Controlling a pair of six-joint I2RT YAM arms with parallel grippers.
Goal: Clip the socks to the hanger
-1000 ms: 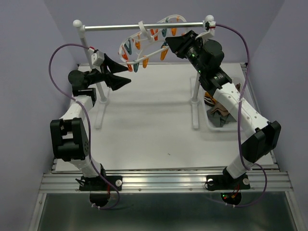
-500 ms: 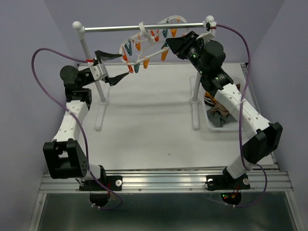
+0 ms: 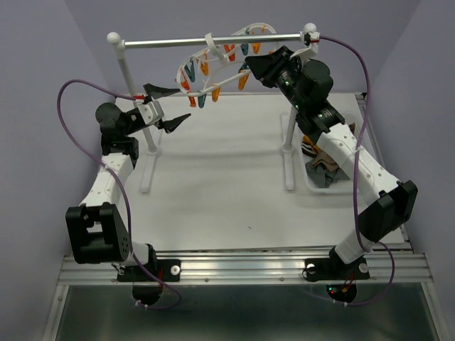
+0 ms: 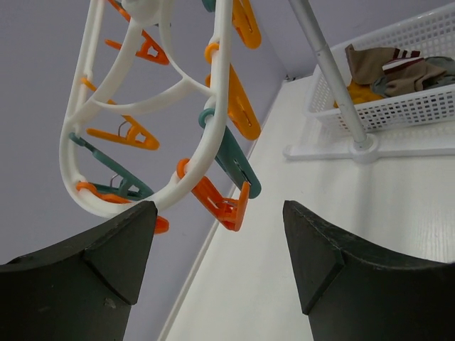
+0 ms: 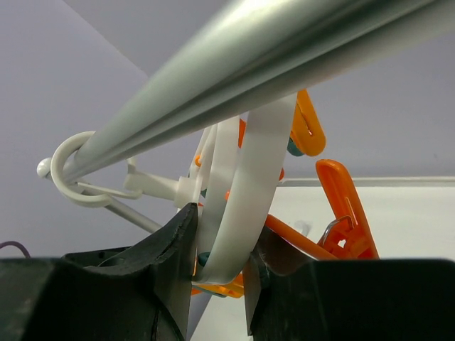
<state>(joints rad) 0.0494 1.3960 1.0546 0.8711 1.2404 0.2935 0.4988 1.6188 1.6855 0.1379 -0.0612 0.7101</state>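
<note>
Hanger (image 3: pixel 220 80): white oval ring, up at the back of the desk (image 3: pixel 227 185). Hooked over the metal crossbar (image 3: pixel 163 41) of the white two-post rack. Sits tilted, right end high near the bar, left end dropped low. Carries orange and teal clips along the rim. Shows nothing clipped to any of them. At the low end, seen from the left wrist, an orange clip (image 4: pixel 222 204) dangles beside a teal clip (image 4: pixel 233 162).

Right fingers (image 5: pixel 167 277): narrowed onto the ring's high right end, one on each side of the white rim, gripping it just under the crossbar. Hook visible beyond them in the right wrist view, curled around the bar.

Left fingers (image 4: pixel 92 270): spread wide, holding nothing. Raised off the desk beside the rack's left post, aimed at the ring's low left end. Near it, with no contact to be seen. Frame the orange and teal clips between them in the left wrist view.

Socks (image 4: pixel 387 67): bundled in a white mesh basket (image 4: pixel 398 110) on the desk at the right, just beside the foot of the rack's right post. Brown, mustard and striped fabric showing above the rim. Partly covered from above by the right arm, well apart from the hanger.
</note>
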